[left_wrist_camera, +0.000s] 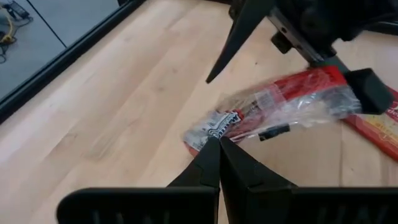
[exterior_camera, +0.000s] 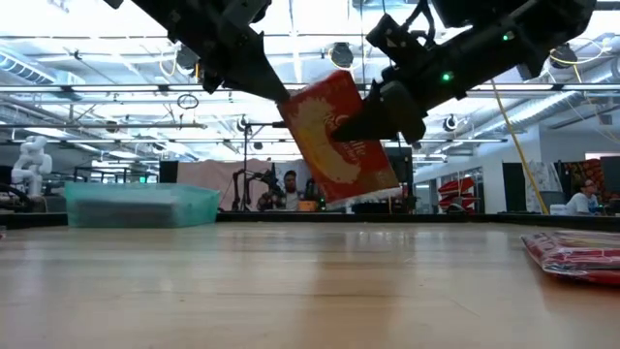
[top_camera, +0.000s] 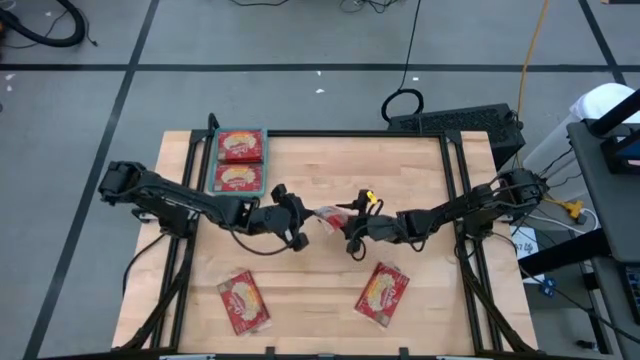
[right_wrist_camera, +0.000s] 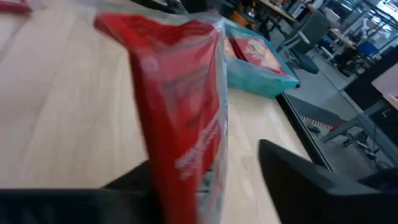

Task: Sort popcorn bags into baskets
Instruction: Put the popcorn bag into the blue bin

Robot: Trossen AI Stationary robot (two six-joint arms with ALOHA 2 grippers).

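Mid-air above the counter point(top_camera: 300, 270), a popcorn bag point(exterior_camera: 339, 138) hangs tilted between both hands — apparently a handover. The left hand point(left_wrist_camera: 219, 144) is clenched on the bag's corner, bearing it. The right hand point(top_camera: 352, 228) has its fingers spread, one on each side of the bag, closing to take it. Beyond the left hand sits the teal basket point(top_camera: 212, 160) with two bags inside — the likely destination.

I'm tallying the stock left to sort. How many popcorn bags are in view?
5: two in the teal tray, at and; one held mid-air at; two on the table, at and. Others may be hidden.
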